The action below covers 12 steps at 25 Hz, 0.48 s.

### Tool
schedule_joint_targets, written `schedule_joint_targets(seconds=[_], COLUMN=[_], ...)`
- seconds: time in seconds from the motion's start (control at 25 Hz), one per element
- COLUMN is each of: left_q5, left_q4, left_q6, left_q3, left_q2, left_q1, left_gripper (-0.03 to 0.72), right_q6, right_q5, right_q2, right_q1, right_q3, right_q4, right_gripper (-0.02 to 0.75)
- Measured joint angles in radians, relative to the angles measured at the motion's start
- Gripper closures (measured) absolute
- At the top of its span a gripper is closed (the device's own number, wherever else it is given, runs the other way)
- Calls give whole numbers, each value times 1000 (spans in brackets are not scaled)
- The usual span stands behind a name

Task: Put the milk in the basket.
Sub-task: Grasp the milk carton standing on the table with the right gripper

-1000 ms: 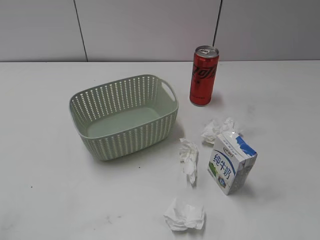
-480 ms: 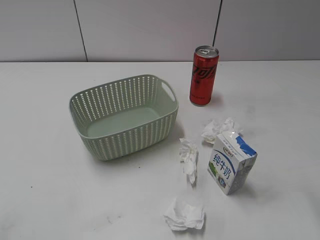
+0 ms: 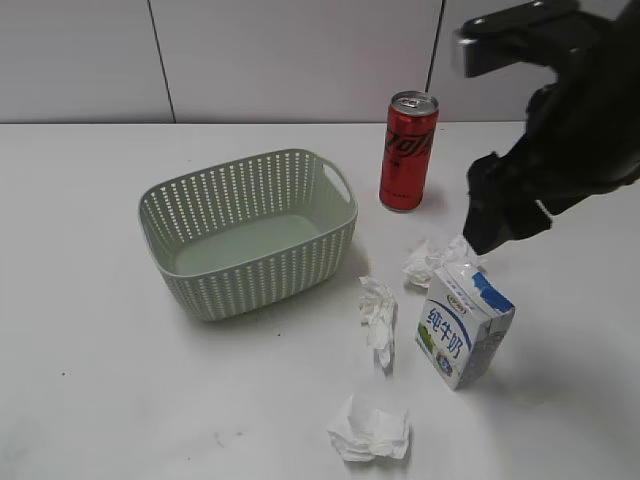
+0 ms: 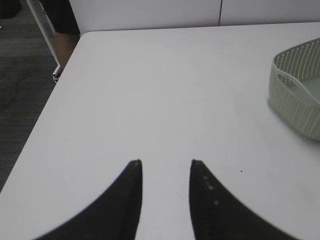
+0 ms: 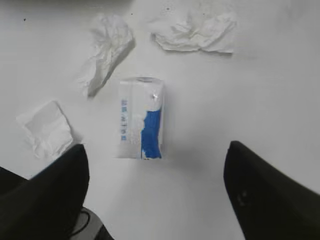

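1. On the white table [image 3: 90, 400], our right gripper [image 3: 490, 225] hangs above and just behind the milk [image 3: 463, 322], apart from it; the carton stands upright, well to the right of the basket [image 3: 250, 232] and outside it.
2. The exterior view alone gives us the whole layout: the sage-green basket at left of centre, a red soda can [image 3: 408, 151] standing behind and to its right, and three crumpled tissues, one just behind the carton [image 3: 433, 259], one just to its left [image 3: 378, 311] and one at the front edge [image 3: 368, 430].
3. That same view hides our right gripper's fingertips in a dark mass, so from there we cannot tell how they stand.
4. The right wrist view settles it: looking straight down, we see the fingers [image 5: 47, 190] spread wide on either side of the milk [image 5: 141, 118], released and holding nothing, with the carton's blue-and-white top between them and the three tissues around it.
5. Only the left wrist view shows our left gripper [image 4: 165, 162]: its dark fingers are parted over bare table near the left edge, holding nothing.
6. That view catches just a corner of the basket [image 4: 295, 97] at far right, well apart from the fingertips; the carton does not appear there.
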Motion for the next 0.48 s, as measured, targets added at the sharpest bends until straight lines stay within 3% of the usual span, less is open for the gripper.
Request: schedule_joint_targets(seconds=[0.12, 0.48], left_q5=[0, 0], left_q4=[0, 0], left_q6=[0, 0], left_q3=[0, 0], left_q2=[0, 0], left_q1=[0, 0], left_gripper=[448, 448], right_q6=[40, 76], right_q5=[6, -16], right_q2=[94, 308], right_q1=[38, 44], right_q3=[-33, -42], right_q4=[-17, -25], right_gripper=[88, 92])
